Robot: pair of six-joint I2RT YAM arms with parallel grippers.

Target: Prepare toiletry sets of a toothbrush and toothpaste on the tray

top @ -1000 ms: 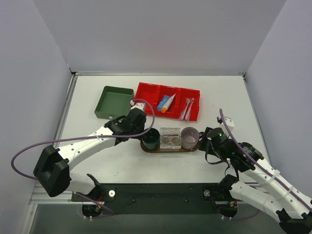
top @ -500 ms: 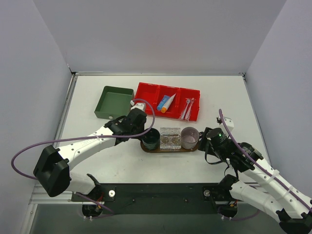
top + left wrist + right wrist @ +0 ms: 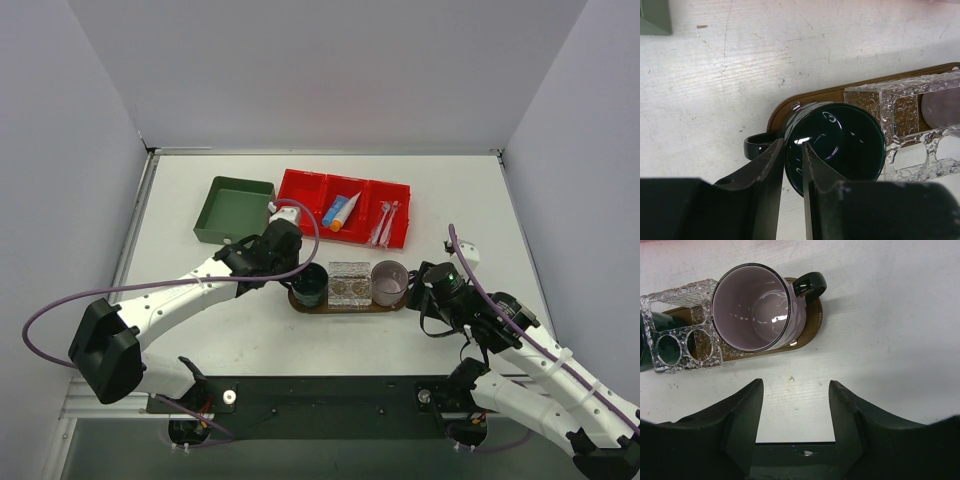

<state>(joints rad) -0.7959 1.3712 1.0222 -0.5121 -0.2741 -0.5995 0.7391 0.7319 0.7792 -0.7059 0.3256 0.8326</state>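
The dark brown oval tray carries a dark green mug at its left end, a clear textured holder in the middle and a translucent pink mug at its right end. My left gripper is slightly open at the green mug's rim, one finger inside and one outside, next to the handle. My right gripper is open and empty, just near of the pink mug. A white-and-blue toothpaste tube and pale toothbrushes lie in the red bin.
The red three-compartment bin stands behind the tray, with a green square box to its left. White walls close in the table on three sides. A black base rail runs along the near edge.
My left gripper has shifted very slightly at the green mug's rim. The mugs, the tray and the right arm have not visibly moved.
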